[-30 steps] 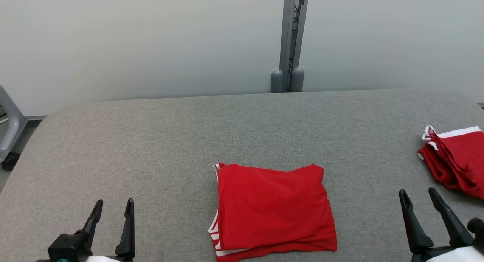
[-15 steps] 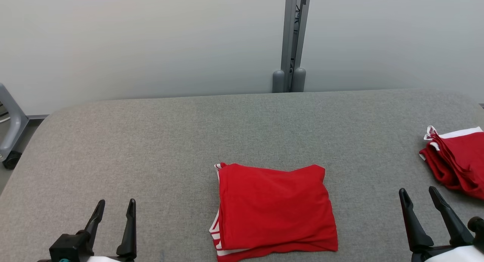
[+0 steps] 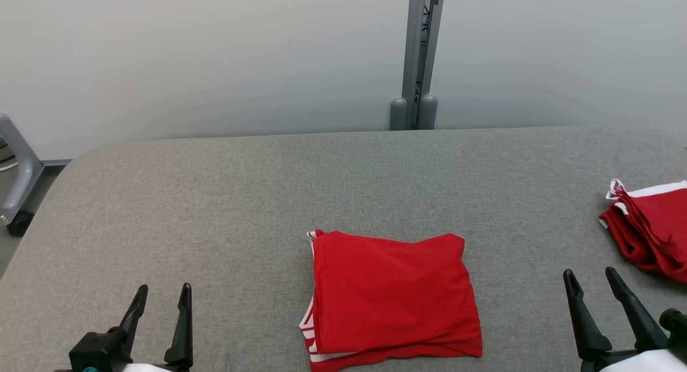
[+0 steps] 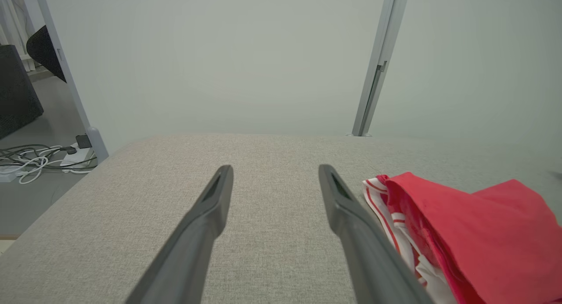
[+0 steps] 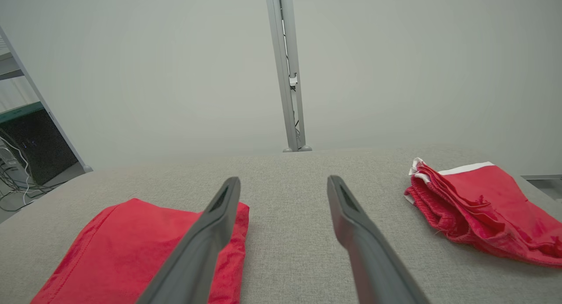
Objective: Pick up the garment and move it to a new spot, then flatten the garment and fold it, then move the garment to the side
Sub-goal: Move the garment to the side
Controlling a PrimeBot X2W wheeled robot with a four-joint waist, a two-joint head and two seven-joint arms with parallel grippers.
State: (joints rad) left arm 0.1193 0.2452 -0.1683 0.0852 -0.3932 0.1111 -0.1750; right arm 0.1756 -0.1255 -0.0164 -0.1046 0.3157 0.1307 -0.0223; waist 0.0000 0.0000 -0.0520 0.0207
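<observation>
One folded red garment (image 3: 394,297), white-striped along its left edge, lies flat at the near middle of the grey padded table (image 3: 214,189). A second red garment (image 3: 649,227), rumpled, lies at the table's right edge, well apart. Two grippers flank the folded piece: left gripper (image 3: 163,289) and right gripper (image 3: 590,274), both spread, empty, clear of the cloth. One grey post (image 3: 421,55) stands behind the table.

Folded red garment (image 3: 394,297) lies between left hand (image 3: 164,287) and right hand (image 3: 590,274).
</observation>
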